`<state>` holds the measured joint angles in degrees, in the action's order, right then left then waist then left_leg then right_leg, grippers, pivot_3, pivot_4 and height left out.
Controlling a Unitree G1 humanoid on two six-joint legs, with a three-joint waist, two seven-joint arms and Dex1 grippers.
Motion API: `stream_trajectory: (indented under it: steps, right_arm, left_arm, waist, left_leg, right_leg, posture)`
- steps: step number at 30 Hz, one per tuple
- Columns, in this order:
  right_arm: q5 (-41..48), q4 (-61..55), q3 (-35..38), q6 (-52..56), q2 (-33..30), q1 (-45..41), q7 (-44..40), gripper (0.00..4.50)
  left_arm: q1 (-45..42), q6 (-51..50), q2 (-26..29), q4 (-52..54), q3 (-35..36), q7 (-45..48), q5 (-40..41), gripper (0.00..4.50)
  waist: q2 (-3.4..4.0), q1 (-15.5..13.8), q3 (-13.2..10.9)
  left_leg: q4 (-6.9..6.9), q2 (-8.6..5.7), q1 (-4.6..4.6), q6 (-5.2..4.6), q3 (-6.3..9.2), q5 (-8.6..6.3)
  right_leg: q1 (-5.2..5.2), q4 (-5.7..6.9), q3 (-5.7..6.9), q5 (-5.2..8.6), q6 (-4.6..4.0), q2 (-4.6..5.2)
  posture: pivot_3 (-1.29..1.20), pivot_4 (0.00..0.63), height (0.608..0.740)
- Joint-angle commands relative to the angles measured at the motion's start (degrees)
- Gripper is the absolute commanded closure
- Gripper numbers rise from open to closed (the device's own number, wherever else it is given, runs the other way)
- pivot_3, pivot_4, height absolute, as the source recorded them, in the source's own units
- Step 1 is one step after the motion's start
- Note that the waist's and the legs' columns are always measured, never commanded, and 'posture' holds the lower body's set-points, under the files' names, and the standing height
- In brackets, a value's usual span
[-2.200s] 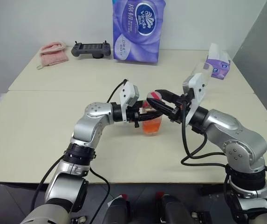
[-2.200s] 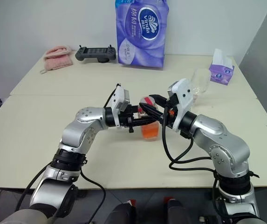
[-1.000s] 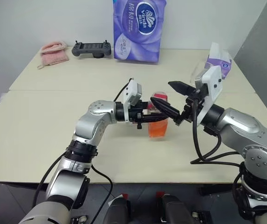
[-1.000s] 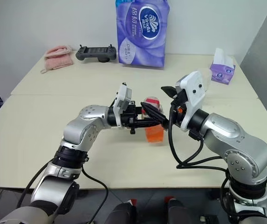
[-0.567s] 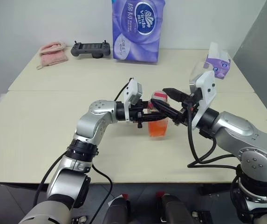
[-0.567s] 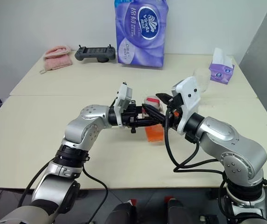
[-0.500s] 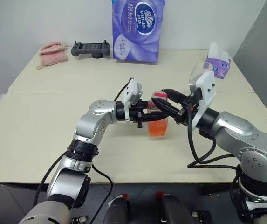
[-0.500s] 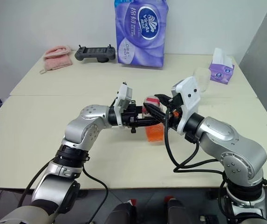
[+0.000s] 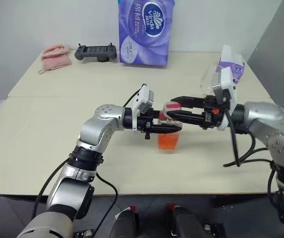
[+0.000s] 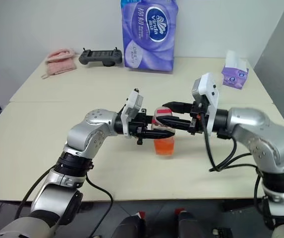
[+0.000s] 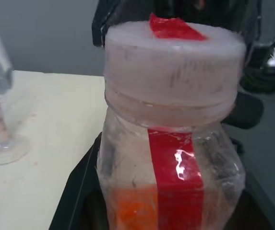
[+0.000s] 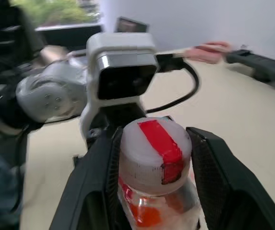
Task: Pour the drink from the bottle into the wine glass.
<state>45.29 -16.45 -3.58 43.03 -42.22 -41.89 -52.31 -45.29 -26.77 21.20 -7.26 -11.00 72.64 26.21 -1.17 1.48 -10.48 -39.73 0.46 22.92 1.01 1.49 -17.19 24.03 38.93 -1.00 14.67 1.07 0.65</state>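
Now the cream-coloured table (image 9: 42, 124) carries the whole work, and over its middle the two black pincers meet from opposite sides. Between them stands the small clear plastic bottle (image 10: 163, 134) with squarish body and red-and-white label strip. The left pincer (image 9: 169, 127) is closed on the bottle's body, just under the neck. The right pincer (image 10: 164, 115) has one finger on each side of the pink-and-white cap (image 12: 154, 148) and is closed on it.

Behind the right pincer, near the purple tissue box (image 9: 231, 63), stands the clear stemmed wine glass (image 9: 210, 79), well apart from the bottle.

I judge the bottle light, because the translucent orange-red drink (image 9: 168, 141) fills only its lower part. The thin plastic walls will probably give under a strong squeeze, so the stiffer shoulder is the better place to hold. The cap looks smooth and may slip when turned. The glass is fragile and tips easily; it is better left standing.
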Motion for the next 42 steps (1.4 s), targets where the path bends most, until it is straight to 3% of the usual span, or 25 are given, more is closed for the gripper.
stream_trajectory:
  steps: [1, 2, 3, 9, 14, 20, 25, 32, 35, 41, 42]
  right_arm:
    - [-5.38, 10.67, -0.48, -1.82, -2.83, -3.69, -6.08, 2.72]
    - [-5.25, 11.78, -0.06, -1.67, -3.25, -4.42, -6.6, 2.72]
    - [-4.46, 12.09, 0.85, -0.73, -3.65, -4.8, -6.59, 1.99]
    - [1.77, -0.94, 9.21, 6.67, -7.22, 3.01, -0.76, 0.02]
    - [8.33, -15.09, 15.22, 12.9, -0.84, 9.65, 16.22, 0.02]
    - [5.91, -21.68, 11.37, 13.91, 11.87, 7.77, 35.64, 0.02]
    - [8.01, -22.96, 11.33, 14.92, 15.1, 7.22, 40.45, 0.02]
    - [9.76, -23.38, 10.42, 15.3, 14.21, 7.82, 39.83, 0.02]
    - [10.7, -23.54, 10.03, 15.5, 13.75, 7.72, 38.94, 0.61]
    - [11.48, -23.46, 9.19, 15.37, 13.05, 7.82, 38.59, 2.68]
    - [11.43, -23.4, 9.01, 15.32, 12.98, 7.77, 38.5, 2.7]
  left_arm:
    - [-2.44, -0.11, 0.33, 3.99, 2.28, 2.47, 3.7, 2.74]
    - [-2.3, -0.03, 0.27, 4.0, 2.47, 1.92, 3.43, 2.74]
    - [-2.16, 0.1, 0.17, 3.85, 2.71, 1.33, 3.19, 2.74]
    - [-0.79, 1.33, 0.46, 3.21, 3.65, -0.45, 1.91, 2.74]
    - [-0.43, 2.4, -0.06, 2.18, 4.29, -2.02, 1.33, 2.74]
    - [-0.46, 3.0, -0.39, 1.51, 3.9, -2.14, 1.01, 2.74]
    - [-0.89, 3.09, -0.29, 0.93, 3.51, -1.82, 0.7, 2.74]
    - [-1.51, 3.88, -0.43, -0.26, 3.37, -1.51, 0.2, 2.74]
    - [-1.55, 4.03, -0.53, -0.35, 3.32, -1.67, 0.11, 2.74]
    - [-1.42, 4.02, -0.65, -0.22, 3.33, -2.03, 0.0, 2.74]
    - [-1.43, 4.0, -0.64, -0.26, 3.36, -2.08, -0.01, 2.74]
  waist:
    - [0.0, 0.07, 0.0]
    - [0.0, 0.06, 0.0]
    - [0.02, 0.06, -0.01]
    - [0.02, -0.8, -0.04]
    - [0.03, -0.9, -0.04]
    - [0.05, -0.84, -0.04]
    - [0.05, -1.02, -0.04]
    - [0.05, -0.99, -0.04]
    - [0.05, -0.95, -0.04]
    - [0.05, -0.96, -0.04]
    - [0.05, -0.96, -0.04]
  left_leg:
    - [-0.01, 0.04, 0.0, 0.0, 0.01, 0.0]
    - [0.02, 0.05, 0.0, 0.0, 0.01, 0.0]
    - [0.01, 0.07, 0.0, 0.0, 0.02, 0.0]
    - [-0.03, -0.05, 0.08, 0.01, 0.02, 0.0]
    - [-0.04, 0.0, 0.04, 0.02, 0.02, 0.01]
    - [-0.04, 0.0, 0.02, 0.03, 0.02, 0.01]
    - [-0.04, -0.05, 0.06, 0.03, 0.02, 0.01]
    - [-0.05, -0.05, 0.05, 0.01, 0.02, 0.01]
    - [-0.04, -0.04, 0.05, 0.01, 0.01, 0.01]
    - [-0.04, -0.04, 0.05, 0.01, 0.03, 0.01]
    - [-0.04, -0.04, 0.05, 0.01, 0.02, 0.01]
  right_leg:
    - [0.0, 0.0, 0.01, 0.0, 0.0, -0.03]
    - [0.01, 0.0, 0.01, 0.0, -0.01, -0.03]
    - [0.02, 0.01, 0.0, 0.0, -0.01, -0.03]
    - [0.03, -0.01, 0.01, 0.0, -0.01, 0.4]
    - [0.04, 0.06, -0.01, 0.0, -0.01, 0.37]
    - [0.03, 0.08, -0.02, 0.0, 0.0, 0.24]
    - [0.04, 0.05, -0.01, 0.0, 0.0, 0.23]
    - [0.03, 0.05, 0.0, 0.0, 0.0, 0.13]
    - [0.03, 0.05, -0.01, 0.0, 0.0, 0.12]
    - [0.03, 0.05, 0.0, 0.0, 0.0, 0.12]
    - [0.03, 0.05, -0.01, 0.0, 0.0, 0.12]
  posture:
    - [0.0, 0.15, 0.74]
    - [0.0, 0.15, 0.74]
    - [0.0, 0.15, 0.74]
    - [0.0, 0.15, 0.74]
    - [0.0, 0.15, 0.74]
    - [0.0, 0.15, 0.74]
    - [0.0, 0.15, 0.74]
    - [0.0, 0.15, 0.74]
    - [0.0, 0.15, 0.74]
    - [0.0, 0.15, 0.74]
    - [0.0, 0.15, 0.74]
